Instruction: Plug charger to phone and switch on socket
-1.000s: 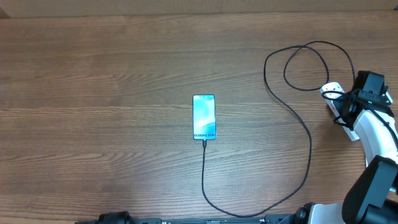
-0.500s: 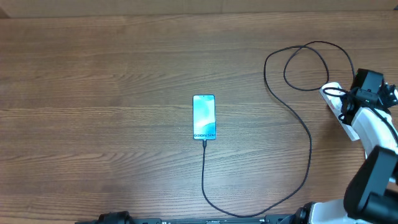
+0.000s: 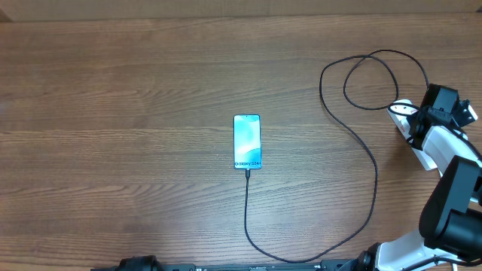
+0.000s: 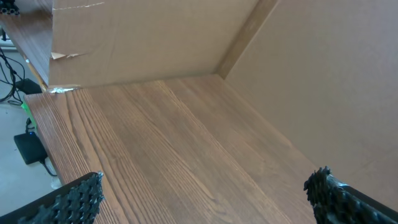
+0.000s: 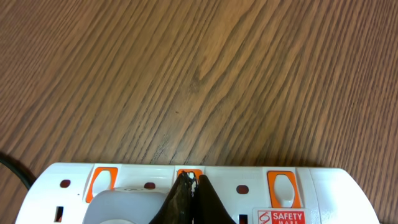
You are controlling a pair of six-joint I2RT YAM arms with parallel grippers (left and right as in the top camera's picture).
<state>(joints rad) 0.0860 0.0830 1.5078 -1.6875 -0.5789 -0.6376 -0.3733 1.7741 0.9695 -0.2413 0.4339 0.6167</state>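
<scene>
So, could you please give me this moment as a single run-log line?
charger tip at phone bottom edge | right gripper shut, tips at socket switch | left gripper open over table

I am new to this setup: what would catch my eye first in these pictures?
The phone, its screen bright blue, lies in the middle of the table. The black charger runs from its lower end in a loop to the right edge. There the right gripper, shut, has its tips at an orange switch on the white socket.

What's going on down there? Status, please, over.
Left gripper open, idle. Right gripper shut, tips at socket middle switch. Charger reaches phone. Nothing in the way.
</scene>
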